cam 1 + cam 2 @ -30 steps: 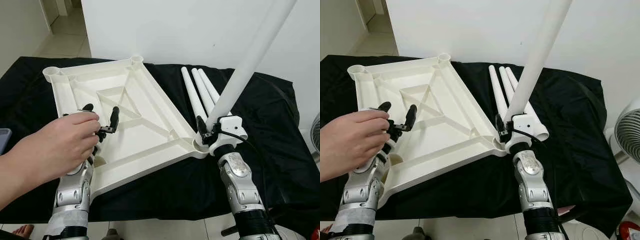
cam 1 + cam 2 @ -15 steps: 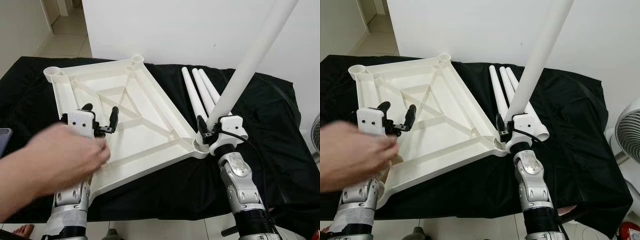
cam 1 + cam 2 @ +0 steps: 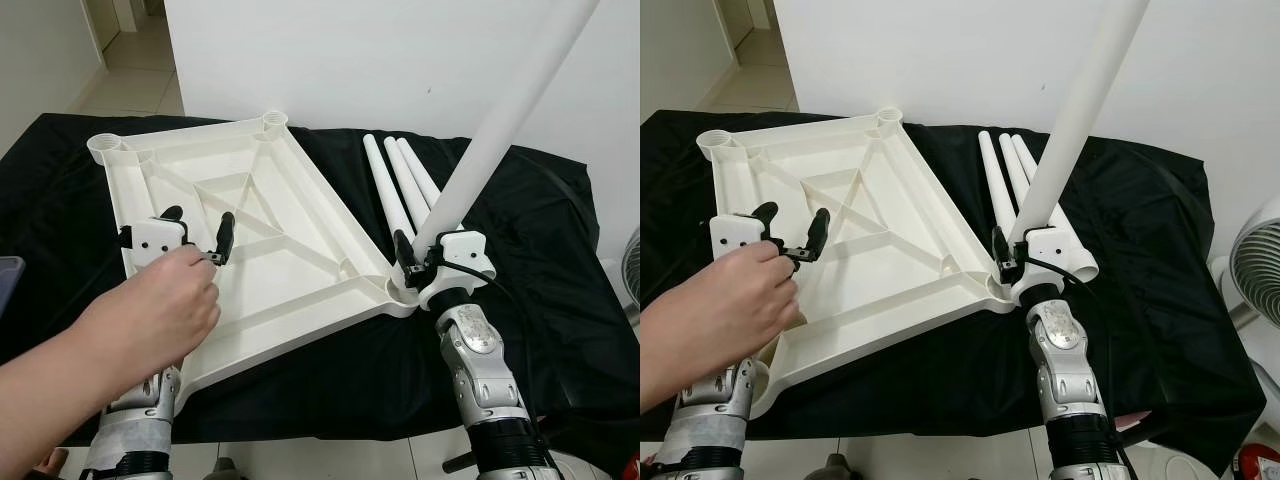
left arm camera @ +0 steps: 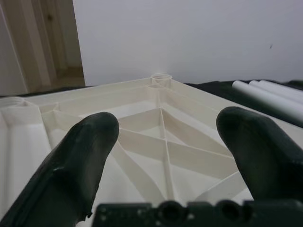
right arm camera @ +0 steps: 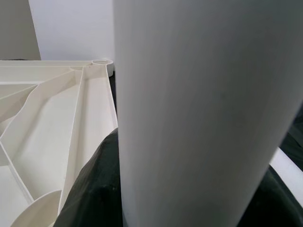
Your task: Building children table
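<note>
One leg [image 3: 505, 115] pinched by the right tool [image 3: 418, 262] seems socketed into the tabletop [image 3: 290, 240] — three legs [image 3: 400, 185] remain, left tool [image 3: 195, 232] spread.

Your view of the left gripper [image 3: 198, 232] wrist is blocked by a person's hand [image 3: 150, 320]; the table leg [image 3: 500, 130] held by the right gripper [image 3: 408, 262] fingers runs off the frame's top

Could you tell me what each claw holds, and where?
The right claw grips a white table leg near its lower end; the left claw is open, holding nothing.
</note>
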Tool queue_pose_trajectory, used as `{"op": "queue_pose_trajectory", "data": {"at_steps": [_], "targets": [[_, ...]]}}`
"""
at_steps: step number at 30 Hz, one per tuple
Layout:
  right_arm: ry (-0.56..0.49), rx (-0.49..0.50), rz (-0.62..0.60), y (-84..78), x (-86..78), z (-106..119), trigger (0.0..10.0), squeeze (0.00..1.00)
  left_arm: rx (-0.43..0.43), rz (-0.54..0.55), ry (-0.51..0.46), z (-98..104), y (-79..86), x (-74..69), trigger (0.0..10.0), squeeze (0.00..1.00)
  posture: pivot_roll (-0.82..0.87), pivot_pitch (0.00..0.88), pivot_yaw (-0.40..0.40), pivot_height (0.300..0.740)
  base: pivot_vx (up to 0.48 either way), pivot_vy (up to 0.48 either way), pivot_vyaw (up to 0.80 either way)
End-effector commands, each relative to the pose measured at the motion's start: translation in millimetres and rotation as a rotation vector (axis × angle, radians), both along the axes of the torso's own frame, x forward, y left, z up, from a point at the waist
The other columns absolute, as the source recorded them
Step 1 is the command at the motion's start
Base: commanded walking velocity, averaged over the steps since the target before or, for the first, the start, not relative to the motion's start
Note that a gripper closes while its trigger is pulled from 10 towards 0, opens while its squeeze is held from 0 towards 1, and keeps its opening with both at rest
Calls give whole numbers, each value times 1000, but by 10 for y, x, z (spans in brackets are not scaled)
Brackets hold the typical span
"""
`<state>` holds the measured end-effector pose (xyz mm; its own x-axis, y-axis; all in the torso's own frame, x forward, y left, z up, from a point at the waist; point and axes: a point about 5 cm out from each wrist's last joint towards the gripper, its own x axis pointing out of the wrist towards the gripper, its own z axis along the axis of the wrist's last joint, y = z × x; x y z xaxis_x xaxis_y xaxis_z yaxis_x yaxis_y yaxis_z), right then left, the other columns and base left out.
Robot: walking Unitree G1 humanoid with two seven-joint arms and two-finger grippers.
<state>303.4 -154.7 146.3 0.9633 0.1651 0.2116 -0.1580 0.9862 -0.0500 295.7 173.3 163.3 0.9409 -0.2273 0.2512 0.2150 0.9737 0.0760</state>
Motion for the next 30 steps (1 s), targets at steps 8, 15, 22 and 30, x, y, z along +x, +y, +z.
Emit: {"op": "queue_pose_trajectory", "data": {"at_steps": [8,15,22,30], "targets": [[-14,11,-12,-13,27,24,10000,0,-24,63,2,5,-1,31,10000,0,40,0,-36,740,0,0,0],[-16,10,-12,-17,31,27,10000,0,-23,62,0,9,-3,33,10000,0,40,0,-41,740,0,0,0],[-17,8,-9,-14,37,32,10000,0,-24,62,-2,9,-5,28,10000,0,42,0,-45,740,0,0,0],[-19,5,-4,-11,46,35,10000,0,-25,62,-4,8,-9,29,10000,0,42,0,-47,740,0,0,0]]}}
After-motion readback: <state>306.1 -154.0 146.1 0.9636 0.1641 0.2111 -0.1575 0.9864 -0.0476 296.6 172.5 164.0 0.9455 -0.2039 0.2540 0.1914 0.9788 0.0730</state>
